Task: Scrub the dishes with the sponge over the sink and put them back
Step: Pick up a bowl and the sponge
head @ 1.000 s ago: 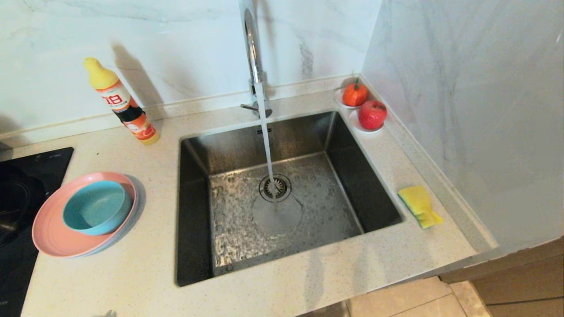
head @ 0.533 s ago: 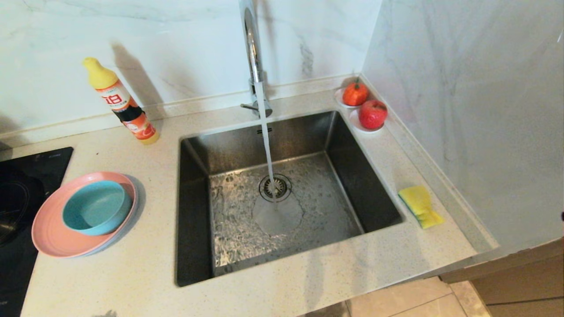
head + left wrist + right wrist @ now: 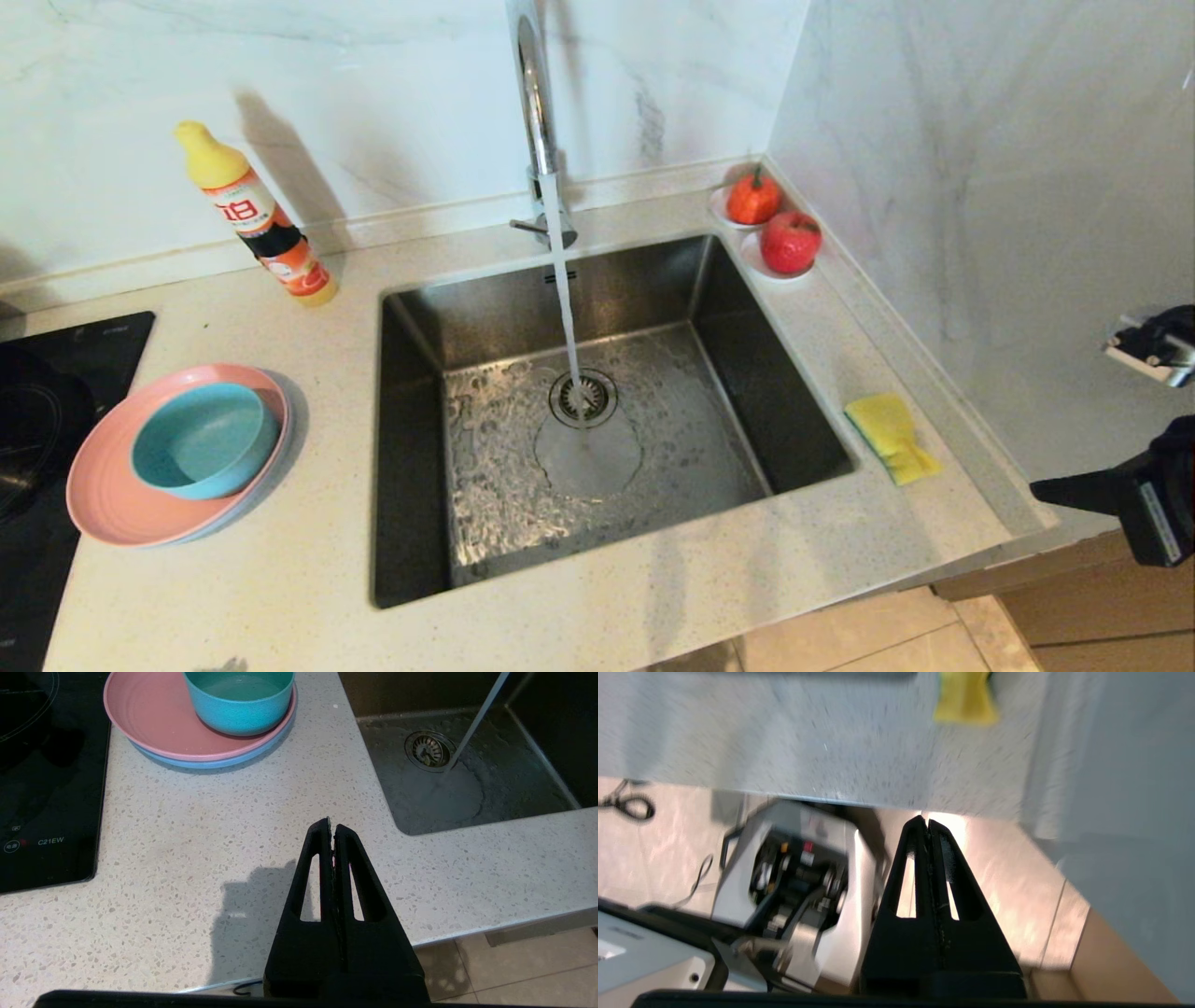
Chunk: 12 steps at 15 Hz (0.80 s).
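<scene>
Water runs from the chrome tap (image 3: 530,103) into the steel sink (image 3: 597,425), striking beside the strainer drain (image 3: 583,399). At the head view's right edge, off the counter's corner, the right gripper (image 3: 927,823) has its fingers pressed together on nothing; the yellow sponge (image 3: 890,436) lies ahead of it on the counter (image 3: 280,579) between sink and wall. Parked over the counter's front edge, the left gripper (image 3: 331,825) is likewise closed and empty. Ahead of it and off to one side, the teal bowl (image 3: 239,697) sits in the pink plate (image 3: 154,723), stacked on the pale plate (image 3: 205,763).
</scene>
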Available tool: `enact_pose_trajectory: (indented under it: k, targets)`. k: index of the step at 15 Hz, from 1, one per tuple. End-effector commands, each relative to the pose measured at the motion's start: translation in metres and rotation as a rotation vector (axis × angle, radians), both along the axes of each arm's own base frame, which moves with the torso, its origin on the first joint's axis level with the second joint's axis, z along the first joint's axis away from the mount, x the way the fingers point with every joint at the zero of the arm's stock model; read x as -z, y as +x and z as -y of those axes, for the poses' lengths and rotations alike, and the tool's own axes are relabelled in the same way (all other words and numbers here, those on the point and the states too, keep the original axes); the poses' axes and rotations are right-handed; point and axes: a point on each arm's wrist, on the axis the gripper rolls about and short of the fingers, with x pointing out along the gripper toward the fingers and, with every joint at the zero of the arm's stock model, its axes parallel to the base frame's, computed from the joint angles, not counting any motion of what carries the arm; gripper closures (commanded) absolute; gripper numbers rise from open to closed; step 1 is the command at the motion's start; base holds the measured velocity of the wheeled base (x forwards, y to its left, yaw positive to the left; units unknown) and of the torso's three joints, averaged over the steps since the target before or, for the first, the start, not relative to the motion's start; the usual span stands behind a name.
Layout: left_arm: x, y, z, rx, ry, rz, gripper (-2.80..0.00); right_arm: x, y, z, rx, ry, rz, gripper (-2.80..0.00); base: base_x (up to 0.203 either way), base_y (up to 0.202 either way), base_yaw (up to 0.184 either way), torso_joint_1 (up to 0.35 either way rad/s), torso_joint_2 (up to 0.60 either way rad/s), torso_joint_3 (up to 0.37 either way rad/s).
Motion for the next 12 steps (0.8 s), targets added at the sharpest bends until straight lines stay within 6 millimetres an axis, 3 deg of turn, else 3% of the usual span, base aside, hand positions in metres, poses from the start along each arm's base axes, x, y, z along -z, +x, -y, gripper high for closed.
enact_pose_trajectory:
  k: [1, 12]
  targets:
    - [0.005, 0.001, 0.000, 0.000, 0.000, -0.016, 0.00, 0.020, 0.024, -0.003, 0.003, -0.005, -0.094, -2.80, 0.000, 0.000, 0.000, 0.000, 0.00, 0.000]
    - [0.005, 0.001, 0.000, 0.000, 0.000, -0.016, 0.00, 0.058, 0.065, -0.014, -0.011, -0.040, -0.172, -2.80, 0.000, 0.000, 0.000, 0.000, 0.00, 0.000]
